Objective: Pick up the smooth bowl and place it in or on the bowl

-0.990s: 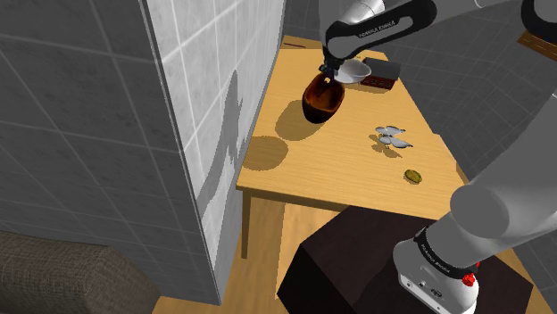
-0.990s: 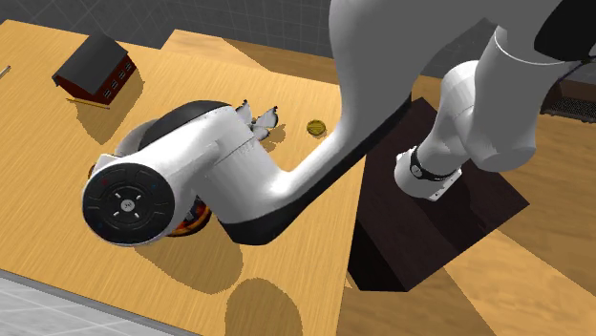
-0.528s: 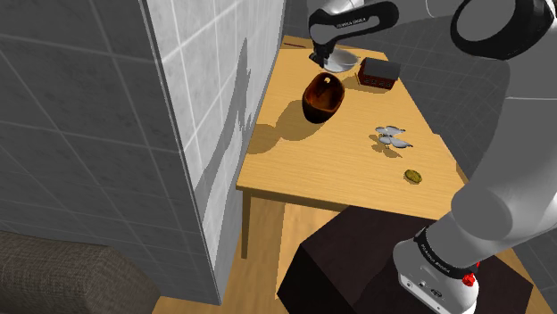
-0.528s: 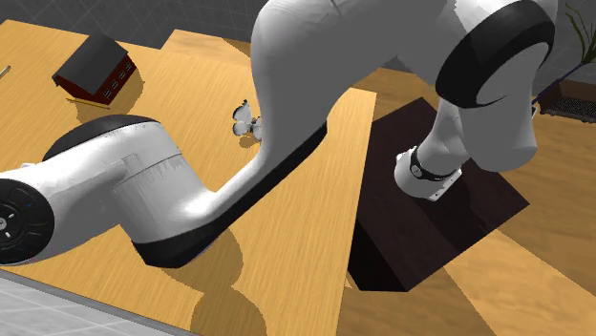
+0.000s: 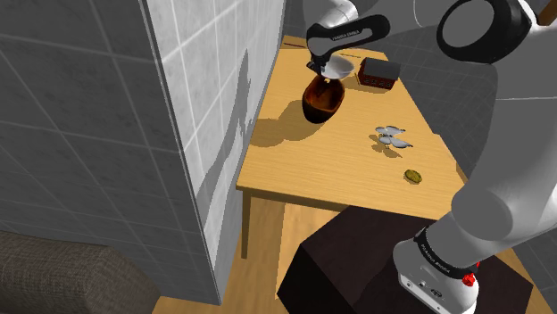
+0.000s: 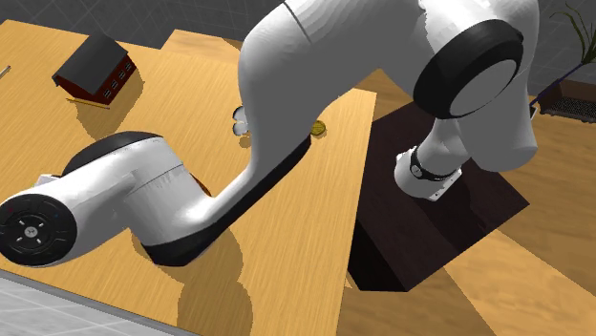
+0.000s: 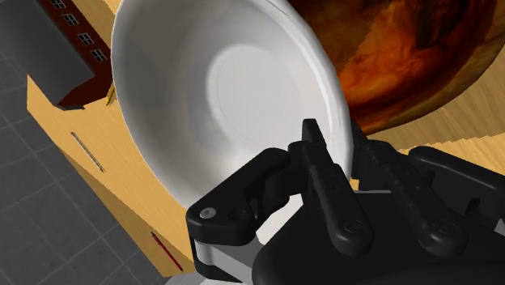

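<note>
A smooth white bowl hangs tilted in my gripper, whose black fingers clasp its rim. In the shoulder view the white bowl is in the air at the far rim of a glossy dark-brown bowl, which stands on the wooden table. The gripper is shut on the white bowl, just above the brown bowl's far edge. The wrist view has the brown bowl right behind the white one. In the second exterior view the arm hides both bowls.
A dark house-shaped box stands at the table's far end beside the bowls. A small white-grey figure and a small olive disc lie nearer the dark stand. A tiled wall borders the table.
The white bowl has shifted slightly toward the shoulder view's left, still at the brown bowl's far rim. The arm swung with it.
</note>
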`<move>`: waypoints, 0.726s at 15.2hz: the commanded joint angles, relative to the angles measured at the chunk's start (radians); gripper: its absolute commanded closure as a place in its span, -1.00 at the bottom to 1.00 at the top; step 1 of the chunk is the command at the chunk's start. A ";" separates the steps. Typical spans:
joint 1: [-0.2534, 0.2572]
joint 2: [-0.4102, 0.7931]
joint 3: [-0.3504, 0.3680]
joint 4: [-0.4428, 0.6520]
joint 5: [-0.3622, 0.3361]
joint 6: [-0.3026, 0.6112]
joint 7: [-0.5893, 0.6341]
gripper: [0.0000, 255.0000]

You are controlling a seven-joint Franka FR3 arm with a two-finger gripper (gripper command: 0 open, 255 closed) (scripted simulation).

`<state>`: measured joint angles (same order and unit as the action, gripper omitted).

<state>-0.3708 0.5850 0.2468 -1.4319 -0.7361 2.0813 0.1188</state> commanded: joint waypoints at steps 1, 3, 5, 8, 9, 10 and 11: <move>0.001 0.010 -0.003 -0.008 -0.008 0.016 0.012 1.00; 0.002 0.020 -0.007 -0.017 -0.016 0.032 0.025 1.00; 0.003 0.031 -0.011 -0.025 -0.024 0.048 0.037 1.00; 0.005 0.046 -0.016 -0.034 -0.034 0.068 0.053 1.00; 0.005 0.046 -0.016 -0.034 -0.034 0.068 0.053 1.00; 0.005 0.046 -0.016 -0.034 -0.034 0.068 0.053 1.00; 0.005 0.046 -0.016 -0.034 -0.034 0.068 0.053 1.00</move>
<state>-0.3659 0.6307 0.2304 -1.4662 -0.7698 2.1485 0.1713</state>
